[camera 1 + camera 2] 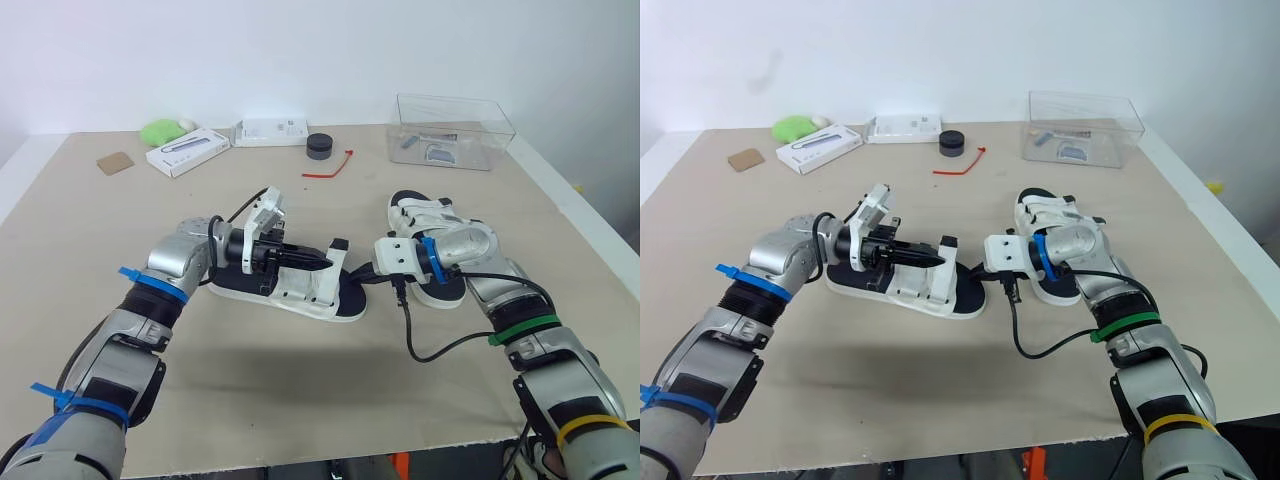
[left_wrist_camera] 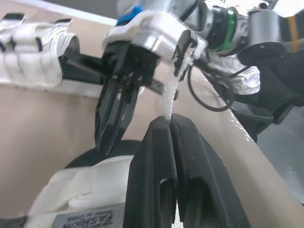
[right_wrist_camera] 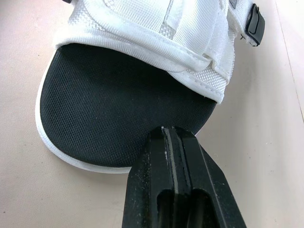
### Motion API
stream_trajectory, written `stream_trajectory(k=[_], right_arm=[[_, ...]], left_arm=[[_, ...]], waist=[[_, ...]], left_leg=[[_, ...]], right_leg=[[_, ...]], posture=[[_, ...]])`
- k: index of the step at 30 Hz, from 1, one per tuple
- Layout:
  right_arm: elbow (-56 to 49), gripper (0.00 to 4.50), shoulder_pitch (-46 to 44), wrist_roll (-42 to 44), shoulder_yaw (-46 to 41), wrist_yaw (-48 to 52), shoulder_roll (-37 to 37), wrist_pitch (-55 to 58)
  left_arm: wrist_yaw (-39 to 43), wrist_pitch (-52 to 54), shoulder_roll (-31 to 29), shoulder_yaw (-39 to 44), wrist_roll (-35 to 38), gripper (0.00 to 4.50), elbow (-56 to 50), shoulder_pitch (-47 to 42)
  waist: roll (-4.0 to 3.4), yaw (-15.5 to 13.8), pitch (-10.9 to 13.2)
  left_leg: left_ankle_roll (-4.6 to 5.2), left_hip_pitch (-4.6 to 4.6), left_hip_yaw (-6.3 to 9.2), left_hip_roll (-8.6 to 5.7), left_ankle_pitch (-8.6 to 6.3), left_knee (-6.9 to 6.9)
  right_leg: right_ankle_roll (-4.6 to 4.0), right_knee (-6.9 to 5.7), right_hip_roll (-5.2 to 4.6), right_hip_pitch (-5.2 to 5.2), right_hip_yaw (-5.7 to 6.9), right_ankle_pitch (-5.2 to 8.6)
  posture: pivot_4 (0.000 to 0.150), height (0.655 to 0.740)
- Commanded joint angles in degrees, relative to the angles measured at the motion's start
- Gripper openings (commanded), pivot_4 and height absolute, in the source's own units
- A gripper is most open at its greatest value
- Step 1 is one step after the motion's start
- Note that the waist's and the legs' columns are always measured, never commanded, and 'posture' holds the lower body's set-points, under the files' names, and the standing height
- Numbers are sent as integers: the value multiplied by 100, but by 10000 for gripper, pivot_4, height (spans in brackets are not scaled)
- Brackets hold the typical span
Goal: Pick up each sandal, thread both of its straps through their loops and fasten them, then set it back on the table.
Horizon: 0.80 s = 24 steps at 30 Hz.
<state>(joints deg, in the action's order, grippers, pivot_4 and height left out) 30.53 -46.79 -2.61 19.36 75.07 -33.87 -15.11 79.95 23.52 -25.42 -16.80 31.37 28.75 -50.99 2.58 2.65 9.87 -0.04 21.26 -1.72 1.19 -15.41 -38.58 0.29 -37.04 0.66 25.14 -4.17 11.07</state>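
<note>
On the table [image 1: 300,400], the left sandal [image 1: 290,292] lies beside the right sandal [image 1: 415,212], with a clear box [image 1: 452,130] behind the latter.

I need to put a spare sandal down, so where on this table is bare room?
Bare: the left side between cardboard piece and left sandal; right of the right sandal, this side of the clear box; the near table strip in front of both. Crowded: the back edge and the middle.
</note>
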Motion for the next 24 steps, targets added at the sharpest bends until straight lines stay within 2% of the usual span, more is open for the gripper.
stream_trajectory(k=[1, 7, 14, 17, 18, 19, 21, 24], right_arm=[[13, 0, 142, -135, -19, 30, -188, 90], [-130, 0, 237, -114, -38, 9, -218, 171], [-147, 0, 237, -131, -36, 26, -185, 194], [-127, 0, 219, -141, -24, 13, -156, 193], [-122, 0, 212, -143, -20, 8, -145, 192], [-126, 0, 213, -144, -17, 3, -135, 191], [-137, 0, 219, -142, -15, -6, -123, 189], [-146, 0, 242, -140, -21, -5, -140, 169]], left_arm=[[-8, -320, 66, 160, -435, 895, 307, -117], [-153, -457, 202, 264, -880, 895, 617, -53], [-104, -394, 274, 452, -1065, 895, 689, -133], [-21, -509, 257, 477, -1148, 8373, 626, -115], [-36, -598, 259, 512, -1180, 12793, 620, -118], [-38, -674, 250, 546, -1211, 15342, 614, -129], [-21, -851, 190, 679, -1231, 25463, 647, -257], [42, -1134, 91, 877, -1253, 25463, 760, -566]], waist=[[0, 0, 0], [0, -11, 0], [0, -11, 0], [0, -10, 0], [0, -10, 0], [0, -10, 0], [0, -8, 0], [1, -8, 0]], left_leg=[[0, 0, 1, 0, 0, 0], [0, 6, 6, -5, 0, -1], [0, 7, 8, -9, 0, -2], [0, 6, 9, -8, 0, -1], [0, 7, 10, -8, 0, -1], [0, 7, 11, -8, 0, -1], [0, 7, 11, -8, 0, -1], [-1, 11, 11, -8, 0, -2]], right_leg=[[0, 0, 0, 0, 0, 0], [5, 1, -8, 0, 2, 1], [9, 0, -11, -1, 2, 1], [9, 0, -10, 0, 3, 1], [9, 0, -10, 0, 3, 1], [9, 0, -10, 0, 3, 1], [9, 1, -11, 0, 2, 1], [9, 1, -11, 2, 3, 0]], posture=[[1500, 7400], [1500, 7400], [1500, 7400], [1500, 7400], [1500, 7400], [1500, 7400], [1500, 7400], [1500, 7400]])
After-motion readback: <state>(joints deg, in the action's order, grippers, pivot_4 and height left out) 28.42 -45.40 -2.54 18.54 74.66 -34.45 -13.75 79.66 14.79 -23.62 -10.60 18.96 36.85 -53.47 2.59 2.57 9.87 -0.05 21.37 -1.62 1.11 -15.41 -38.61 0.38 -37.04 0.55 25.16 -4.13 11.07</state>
